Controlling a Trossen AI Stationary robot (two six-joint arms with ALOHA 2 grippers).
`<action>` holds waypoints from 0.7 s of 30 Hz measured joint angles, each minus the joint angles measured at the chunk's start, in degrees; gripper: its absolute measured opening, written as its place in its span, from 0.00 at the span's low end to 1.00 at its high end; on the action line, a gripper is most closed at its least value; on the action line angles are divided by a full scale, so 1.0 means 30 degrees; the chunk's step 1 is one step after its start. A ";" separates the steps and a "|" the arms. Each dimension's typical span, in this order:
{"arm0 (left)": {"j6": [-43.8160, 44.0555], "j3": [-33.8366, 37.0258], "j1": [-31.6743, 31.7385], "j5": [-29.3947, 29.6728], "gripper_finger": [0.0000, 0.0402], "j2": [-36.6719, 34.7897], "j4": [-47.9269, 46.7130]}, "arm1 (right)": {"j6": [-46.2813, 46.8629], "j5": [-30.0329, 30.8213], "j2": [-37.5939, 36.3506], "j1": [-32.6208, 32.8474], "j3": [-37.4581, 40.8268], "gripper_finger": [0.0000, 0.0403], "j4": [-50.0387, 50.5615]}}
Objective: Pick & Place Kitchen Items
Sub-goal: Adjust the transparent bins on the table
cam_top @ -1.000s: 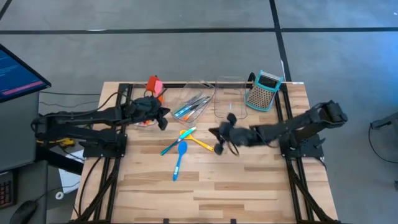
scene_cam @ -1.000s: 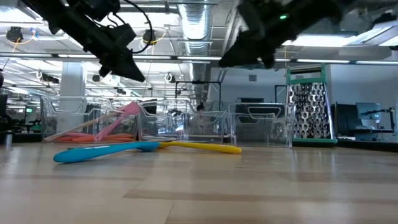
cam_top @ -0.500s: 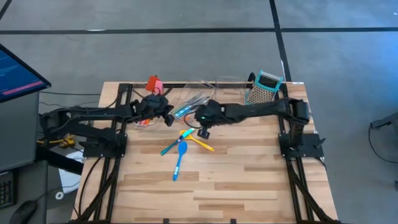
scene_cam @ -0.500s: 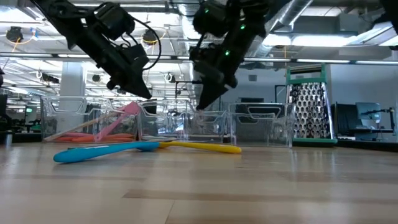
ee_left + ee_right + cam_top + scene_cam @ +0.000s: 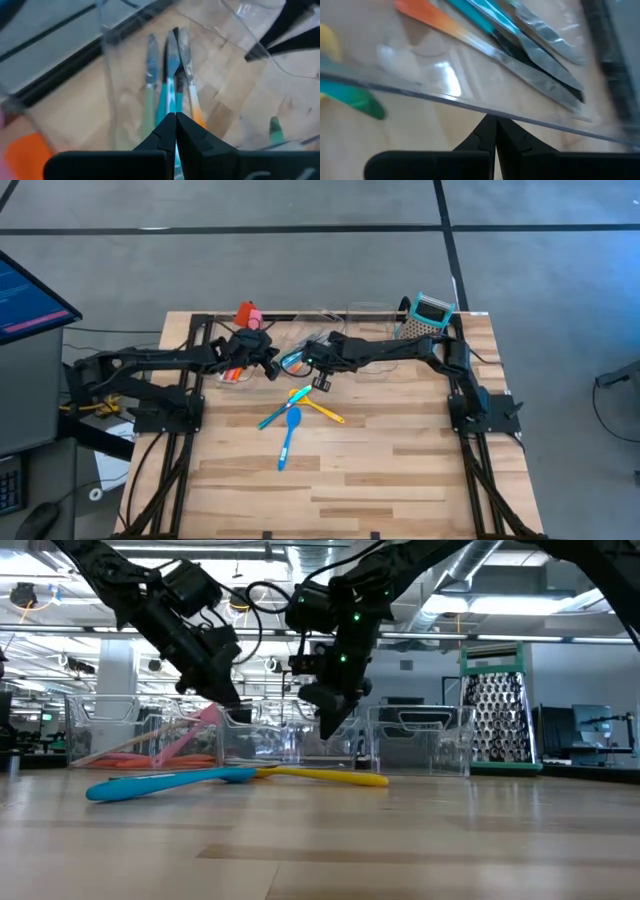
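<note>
Both tools closed, holding nothing. Left tool (image 5: 268,366) and right tool (image 5: 318,373) hover at the middle bin (image 5: 322,320), which holds several knives (image 5: 302,352). Blue spoon (image 5: 289,433), yellow spoon (image 5: 318,407) and teal utensil (image 5: 272,416) lie crossed on the desk (image 5: 400,470) just in front.

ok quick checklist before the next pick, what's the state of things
1. Left gripper empty and shut: ok.
2. Right gripper empty and shut: ok; must open before any pick.
3. Loose items on the table, blue spoon and yellow spoon, unobstructed: ok.
4. Middle bin upright, knives inside: ok.
5. Space between the two arms over the bin: not ok, crowded.
6. Grater upright, out of the way: ok.
</note>
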State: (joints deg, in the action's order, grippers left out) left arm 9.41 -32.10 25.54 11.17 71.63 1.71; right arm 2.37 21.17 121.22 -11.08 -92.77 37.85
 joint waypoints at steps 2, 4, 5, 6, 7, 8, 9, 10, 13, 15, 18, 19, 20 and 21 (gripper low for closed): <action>-0.0019 -0.0060 0.0035 -0.0352 0.00 0.0624 0.0218 | 0.0006 0.0528 0.0017 -0.0034 0.0015 0.00 0.0031; 0.0034 -0.0123 0.0036 -0.0357 0.00 0.1405 0.0734 | 0.0007 0.0715 0.0004 -0.0085 0.0015 0.00 0.0026; 0.0028 -0.0139 0.0040 -0.0337 0.00 0.1857 0.0949 | 0.0007 0.1028 0.0004 -0.0085 0.0015 0.00 0.0022; 0.0014 -0.0158 0.0046 -0.0396 0.00 0.2230 0.1211 | 0.0007 0.1446 0.0004 -0.0085 0.0015 0.00 0.0004; -0.0012 -0.0153 0.0049 -0.0630 0.00 0.2522 0.1452 | 0.0000 0.1787 0.0004 -0.0101 0.0015 0.00 -0.0013; -0.0094 -0.0138 0.0036 -0.0953 0.00 0.2788 0.1680 | -0.0068 0.2014 0.0000 -0.0164 0.0007 0.00 -0.0037; 0.0082 -0.0119 0.0036 -0.1395 0.00 0.2955 0.1864 | -0.0246 0.2037 -0.0004 -0.0261 0.0007 0.00 -0.0043; 0.0472 -0.0102 0.0036 -0.2023 0.00 0.3130 0.1997 | -0.0303 0.2032 -0.0001 -0.0381 0.0007 0.00 -0.0023; 0.0941 0.0099 0.0000 -0.2813 0.00 0.3296 0.1284 | -0.0463 0.1976 -0.0004 -0.0810 0.0007 0.00 -0.0269; 0.1005 0.0114 -0.0058 -0.3122 0.00 0.3276 0.1288 | -0.0800 0.1845 -0.0004 -0.1102 0.0007 0.00 -0.0480; 0.1007 0.0002 -0.0175 -0.3228 0.00 0.3175 0.1660 | -0.1182 0.0838 -0.0004 -0.1568 0.0007 0.00 -0.1107; 0.0991 0.0031 -0.0175 -0.3179 0.00 0.3170 0.1534 | -0.1260 0.0505 -0.0004 -0.1700 0.0007 0.00 -0.1280; 0.1004 0.0036 -0.0174 -0.3195 0.00 0.3170 0.1537 | -0.1292 0.0327 -0.0004 -0.1802 0.0007 0.00 -0.1430; 0.0983 0.0036 -0.0168 -0.3154 0.00 0.3170 0.1637 | -0.1319 0.0305 -0.0004 -0.1891 0.0007 0.00 -0.1496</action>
State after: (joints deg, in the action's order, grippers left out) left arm 12.36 -31.99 25.04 1.71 81.14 6.62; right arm -1.59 22.09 121.21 -16.75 -92.75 33.36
